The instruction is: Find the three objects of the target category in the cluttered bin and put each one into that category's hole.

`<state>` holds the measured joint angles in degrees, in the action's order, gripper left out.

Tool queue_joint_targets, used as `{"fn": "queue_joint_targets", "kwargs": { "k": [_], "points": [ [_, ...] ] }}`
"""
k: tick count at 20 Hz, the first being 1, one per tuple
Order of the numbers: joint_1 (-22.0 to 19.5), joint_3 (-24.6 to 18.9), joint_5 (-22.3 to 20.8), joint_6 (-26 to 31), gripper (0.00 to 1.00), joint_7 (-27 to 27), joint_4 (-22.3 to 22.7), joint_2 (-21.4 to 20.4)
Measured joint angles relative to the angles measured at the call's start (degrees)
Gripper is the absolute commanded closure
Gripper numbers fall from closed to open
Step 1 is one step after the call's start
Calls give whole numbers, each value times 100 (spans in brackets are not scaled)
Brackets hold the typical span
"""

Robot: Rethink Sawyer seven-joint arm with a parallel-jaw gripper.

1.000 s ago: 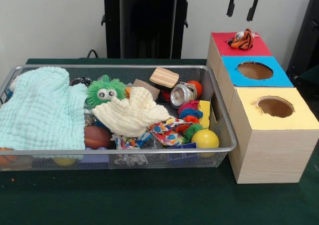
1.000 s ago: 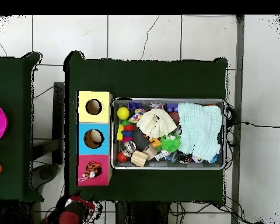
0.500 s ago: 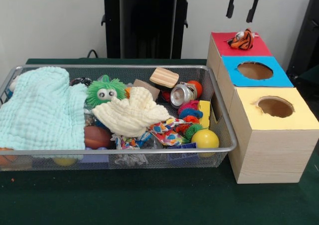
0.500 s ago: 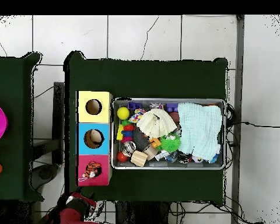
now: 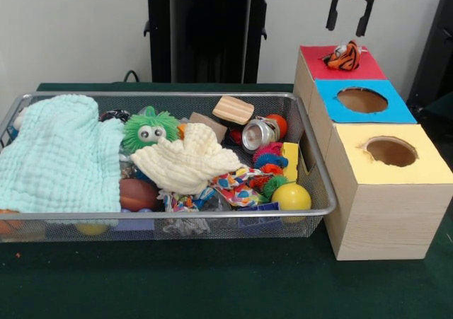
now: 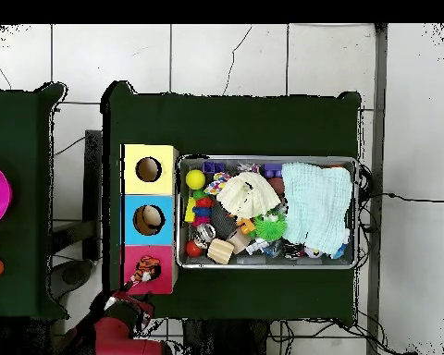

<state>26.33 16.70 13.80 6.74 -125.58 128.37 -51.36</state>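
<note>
A small orange-and-black striped tiger toy (image 5: 343, 55) lies on top of the red box (image 5: 368, 69), the farthest in a row of boxes; overhead, the tiger toy (image 6: 145, 270) lies on the red box (image 6: 163, 282). My gripper (image 5: 348, 19) hangs just above and behind the tiger, open, with nothing between its fingers. From overhead the gripper (image 6: 126, 301) sits at the red box's outer corner. The blue box (image 5: 396, 110) and yellow box (image 5: 425, 170) each show a round hole. The wire bin (image 5: 177, 214) holds mixed toys.
In the bin lie a mint cloth (image 5: 60, 156), a cream cloth (image 5: 187, 160), a green fuzzy toy with eyes (image 5: 148, 129), a wooden block (image 5: 233, 109), a silver can (image 5: 258, 133), a yellow ball (image 5: 291, 196) and spiky balls (image 5: 267, 165). A black stand (image 5: 205, 29) rises behind.
The gripper has shifted slightly right and down in the front view. Overhead, the arm has moved closer to the red box. The tiger and the bin contents have not moved.
</note>
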Motion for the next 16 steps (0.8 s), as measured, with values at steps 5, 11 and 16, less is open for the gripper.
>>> {"fn": "queue_joint_targets", "kwargs": {
  "k": [5,11,16],
  "points": [
    [-57,9,-1,1,0,0,-176,112],
    [-209,9,-2,1,0,0,-300,218],
    [-312,8,-1,1,0,0,-301,223]
  ]
}}
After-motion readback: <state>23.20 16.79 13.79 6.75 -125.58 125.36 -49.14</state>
